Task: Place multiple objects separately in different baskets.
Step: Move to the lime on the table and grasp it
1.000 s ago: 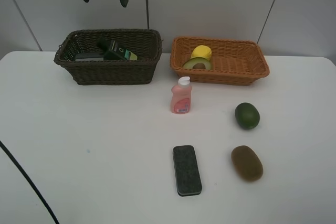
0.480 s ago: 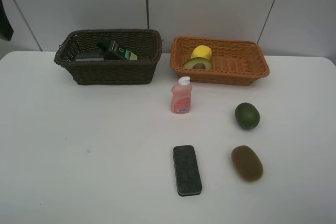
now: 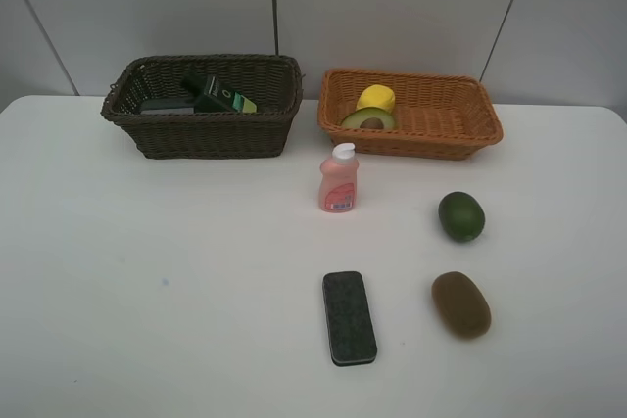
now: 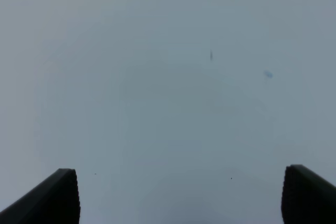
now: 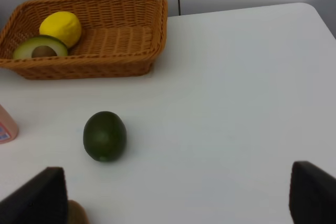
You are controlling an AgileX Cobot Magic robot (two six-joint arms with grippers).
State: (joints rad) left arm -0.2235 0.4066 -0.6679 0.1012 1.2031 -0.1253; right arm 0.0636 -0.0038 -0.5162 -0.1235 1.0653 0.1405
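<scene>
Wicker orange basket (image 3: 460,139) holds lemon (image 3: 376,98) and halved avocado (image 3: 367,119), brown basket (image 3: 211,134) beside it holds dark items (image 3: 165,105), pink bottle (image 3: 338,179), avocado (image 3: 460,216), kiwi (image 3: 460,303) and eraser (image 3: 349,317) lie before it, left gripper (image 4: 180,171) and right gripper (image 5: 178,169) released.

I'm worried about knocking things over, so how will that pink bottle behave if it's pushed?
The pink bottle stands upright, taller than wide, so a push near its white cap would probably tip it. Its smooth sides look slippery, and being small plastic it is likely light.

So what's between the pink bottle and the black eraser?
Nothing: the high view shows only bare table between the pink bottle and the black eraser.
</scene>
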